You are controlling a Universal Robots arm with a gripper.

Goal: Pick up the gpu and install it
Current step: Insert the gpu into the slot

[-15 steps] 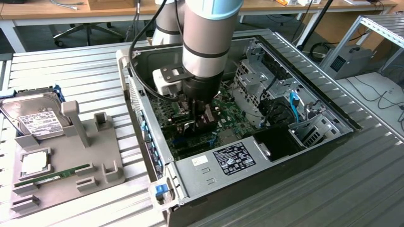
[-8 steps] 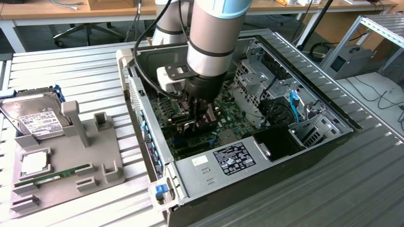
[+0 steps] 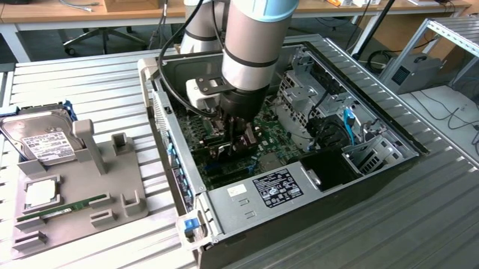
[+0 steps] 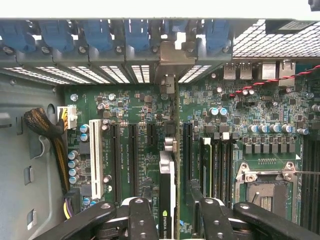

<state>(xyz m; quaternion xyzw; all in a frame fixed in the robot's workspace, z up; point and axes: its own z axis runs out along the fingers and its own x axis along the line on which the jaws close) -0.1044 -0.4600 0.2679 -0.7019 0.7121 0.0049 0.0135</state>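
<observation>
While the gpu (image 4: pixel 167 180) stands on edge in the motherboard (image 4: pixel 260 115), the tool (image 4: pixel 172 207) straddles it, jaws about half open.

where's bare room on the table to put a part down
Bare slatted table on the exterior view's right of the computer case, and behind the grey holder. Crowded: inside the case, around the gripper and gpu.

A grey holder (image 3: pixel 106 180) (beside the case (image 3: pixel 224 211)) carries a hard drive (image 3: pixel 45 143), perhaps a memory stick (image 3: pixel 64 208).
</observation>
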